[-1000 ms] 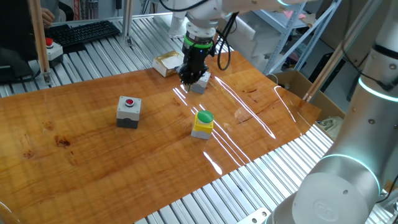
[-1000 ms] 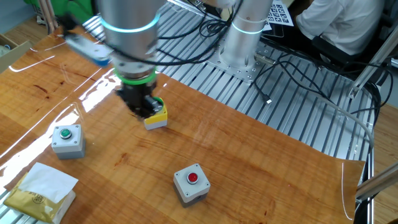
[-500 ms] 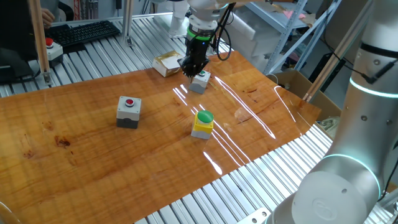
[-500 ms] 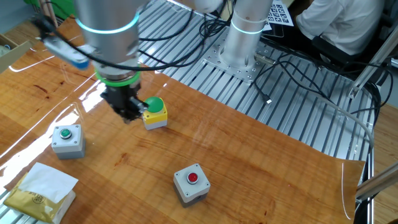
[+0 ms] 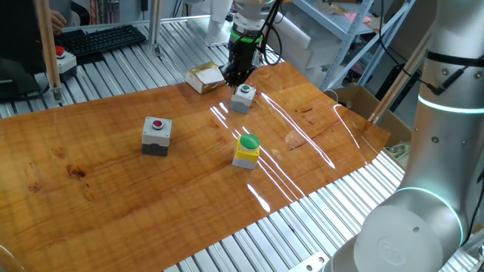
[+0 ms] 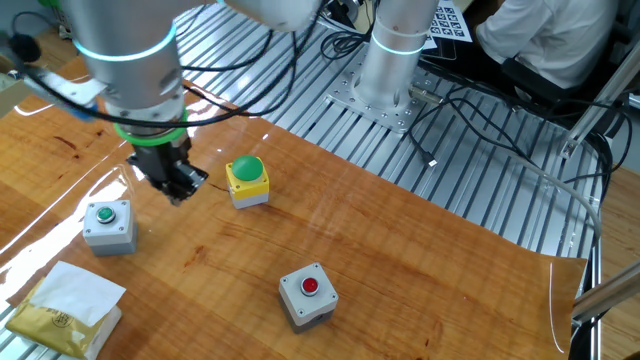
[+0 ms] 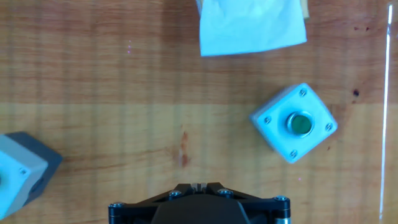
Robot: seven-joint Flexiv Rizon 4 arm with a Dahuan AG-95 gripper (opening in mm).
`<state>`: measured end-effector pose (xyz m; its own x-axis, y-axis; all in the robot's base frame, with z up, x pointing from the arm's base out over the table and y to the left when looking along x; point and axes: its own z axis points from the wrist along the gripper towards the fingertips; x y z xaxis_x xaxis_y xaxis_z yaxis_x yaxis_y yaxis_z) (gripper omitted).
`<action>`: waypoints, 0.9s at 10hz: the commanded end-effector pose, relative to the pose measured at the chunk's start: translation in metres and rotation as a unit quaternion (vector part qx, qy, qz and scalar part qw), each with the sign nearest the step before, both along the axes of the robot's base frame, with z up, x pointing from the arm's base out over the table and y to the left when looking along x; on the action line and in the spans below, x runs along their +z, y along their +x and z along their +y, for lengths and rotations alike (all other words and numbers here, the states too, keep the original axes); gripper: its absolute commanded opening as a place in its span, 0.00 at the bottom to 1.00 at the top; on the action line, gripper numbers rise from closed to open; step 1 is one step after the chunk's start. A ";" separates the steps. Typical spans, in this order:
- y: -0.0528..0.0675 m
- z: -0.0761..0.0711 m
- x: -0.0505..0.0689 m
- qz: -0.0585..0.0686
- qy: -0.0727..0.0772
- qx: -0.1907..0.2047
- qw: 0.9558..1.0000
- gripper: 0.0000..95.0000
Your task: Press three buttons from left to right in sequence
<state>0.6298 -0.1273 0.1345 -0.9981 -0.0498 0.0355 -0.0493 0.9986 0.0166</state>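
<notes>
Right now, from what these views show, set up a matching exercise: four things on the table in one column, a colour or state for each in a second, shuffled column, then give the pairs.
Things:
1. grey box beside the tissue pack
2. yellow box
3. grey box farther from the tissue pack
4. gripper

Descriptions:
A. red button on top
B. shut, holding nothing
C. large green dome
D. small green button

Pairs: 1-D, 2-C, 3-A, 4-B

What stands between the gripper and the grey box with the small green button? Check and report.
Nothing visible does. The gripper, shut, hangs above bare wood just beside the grey box with the small green button. The yellow box sits on its other side, out of the way.
</notes>
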 end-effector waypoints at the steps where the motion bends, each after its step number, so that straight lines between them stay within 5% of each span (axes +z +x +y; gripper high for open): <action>1: -0.002 -0.002 -0.013 -0.014 0.001 -0.006 1.000 0.00; 9: -0.003 -0.004 -0.024 -0.016 0.006 -0.019 1.000 0.00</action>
<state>0.6254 -0.1307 0.1105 -0.9999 -0.0132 -0.0016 -0.0132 0.9996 0.0266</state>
